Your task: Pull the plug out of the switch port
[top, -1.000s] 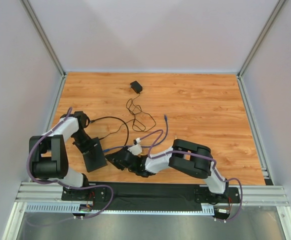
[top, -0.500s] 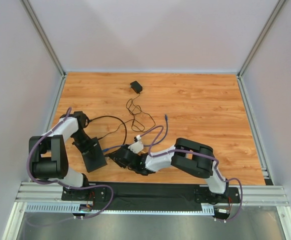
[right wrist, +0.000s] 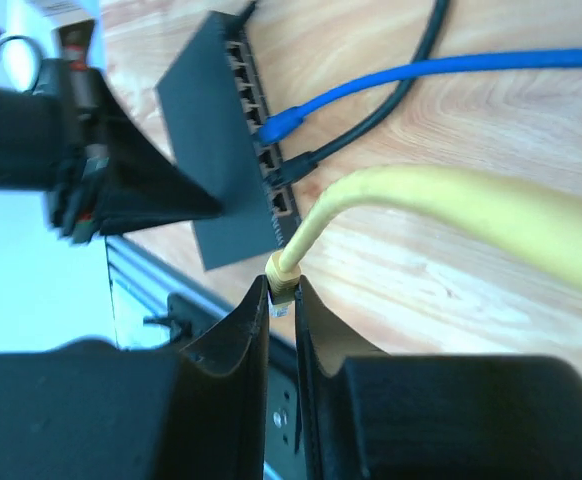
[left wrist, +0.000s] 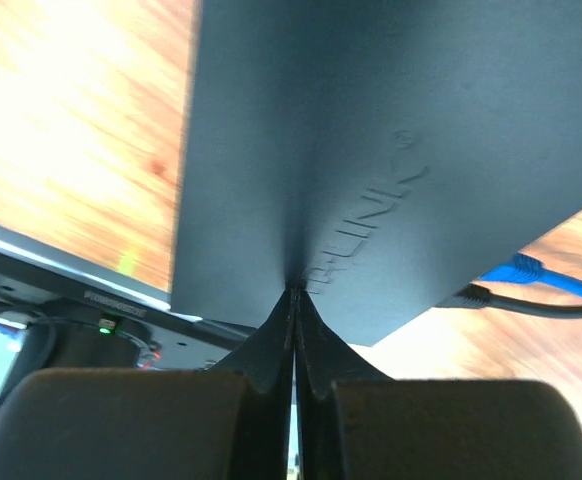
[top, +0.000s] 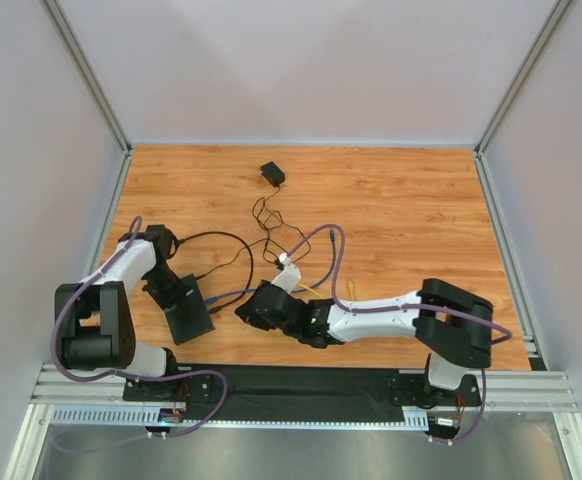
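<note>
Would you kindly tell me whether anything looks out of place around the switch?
Only the yellow plug: it hangs free of the switch, pinched in the right gripper, while the blue plug and black plug sit in their ports.

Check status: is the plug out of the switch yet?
Done: the yellow cable's plug is out, held clear of the switch. In hand: the right gripper pinches that plug; the left gripper, fingers closed, presses on the switch top. The blue plug and black plug sit in their ports. Left: probably only letting go.
</note>
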Motion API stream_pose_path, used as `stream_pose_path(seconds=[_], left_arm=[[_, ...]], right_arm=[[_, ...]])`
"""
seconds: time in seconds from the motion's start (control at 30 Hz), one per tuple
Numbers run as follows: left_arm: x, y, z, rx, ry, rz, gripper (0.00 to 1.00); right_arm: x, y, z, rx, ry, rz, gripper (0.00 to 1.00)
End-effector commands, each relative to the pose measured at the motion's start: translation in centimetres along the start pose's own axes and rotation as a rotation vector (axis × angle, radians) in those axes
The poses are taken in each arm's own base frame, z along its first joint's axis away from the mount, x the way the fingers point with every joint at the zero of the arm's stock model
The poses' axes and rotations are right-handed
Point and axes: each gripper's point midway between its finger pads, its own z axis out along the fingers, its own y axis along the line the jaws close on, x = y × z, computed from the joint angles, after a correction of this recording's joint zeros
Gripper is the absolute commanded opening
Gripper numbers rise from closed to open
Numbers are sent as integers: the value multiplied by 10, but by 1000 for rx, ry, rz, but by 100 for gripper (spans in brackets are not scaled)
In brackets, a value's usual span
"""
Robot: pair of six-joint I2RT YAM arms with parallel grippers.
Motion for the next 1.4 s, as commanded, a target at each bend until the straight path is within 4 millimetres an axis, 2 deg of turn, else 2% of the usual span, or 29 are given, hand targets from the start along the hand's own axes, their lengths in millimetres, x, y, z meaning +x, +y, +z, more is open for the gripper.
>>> stream_pose_path(seconds=[0.0,0.13,0.17,0.2,0.27,0.3,0.33,0.37,0.4,0.47,0.5,0.57,0.6,0.67,0.7,0.73,0.77,0.8,0.83,0.87,0.97,1.0,1.07,1.1,1.13,1.2,1.3,1.33,1.37], left_arm=[[-10,14,2,-49,-86,-4,0],[-12,12,-9,-11,-143,-8,0],[-13,13,-12,-3,-153,-19,4],[-12,13,-17,13,-172,-21,8],[-9,13,-22,33,-182,-27,18],[-8,12,-27,59,-199,-28,21],[-7,10,-31,81,-208,-27,23],[-5,8,-34,107,-214,-25,28],[-4,7,-41,138,-241,-23,33],[-5,3,-52,191,-280,-4,44],[-7,1,-63,237,-335,6,50],[-6,-9,-77,327,-375,38,62],[-6,-10,-90,374,-429,44,63],[-3,-13,-103,438,-478,84,64],[-3,-16,-117,504,-542,108,65],[1,-20,-124,551,-565,131,67],[-1,-24,-134,597,-618,168,72],[4,-25,-145,660,-672,194,74],[9,-29,-151,706,-688,223,76],[10,-32,-160,748,-728,258,78],[22,-37,-177,845,-778,331,79],[24,-39,-182,860,-784,348,78],[27,-44,-185,888,-774,379,78],[27,-48,-183,891,-751,396,77],[31,-53,-183,916,-724,420,77],[28,-59,-178,908,-674,421,77],[24,-62,-172,877,-638,416,77],[22,-62,-172,873,-638,415,77],[21,-63,-173,872,-639,414,76]], right_arm=[[-23,1,-27,2,-24,-175,0],[-61,-17,-55,92,-40,-234,0],[-75,-10,-69,59,-55,-215,1],[-91,-25,-72,77,-75,-210,0],[-109,-26,-90,53,-74,-190,0],[-129,-41,-92,89,-104,-185,0],[-138,-44,-98,92,-113,-186,0],[-148,-47,-107,95,-128,-193,1],[-168,-55,-111,123,-162,-189,0],[-186,-60,-119,149,-163,-235,0],[-205,-71,-121,184,-187,-220,0],[-224,-78,-124,214,-176,-241,0],[-246,-90,-127,247,-206,-213,0],[-264,-93,-124,241,-182,-242,0],[-285,-103,-126,255,-208,-236,0],[-285,-106,-118,232,-152,-239,0],[-301,-101,-119,220,-164,-274,0],[-318,-111,-120,234,-181,-273,0],[-320,-116,-110,212,-142,-283,0],[-335,-111,-107,184,-159,-329,0],[-352,-128,-90,124,-85,-292,1],[-368,-132,-91,107,-98,-275,1],[-375,-143,-78,43,-56,-248,2],[-375,-131,-77,-47,-13,-260,3],[-373,-144,-66,-46,27,-221,4],[-373,-159,-59,-10,56,-166,4],[-359,-161,-66,-6,64,-142,4],[-341,-176,-67,25,84,-109,4],[-335,-181,-69,44,85,-98,4]])
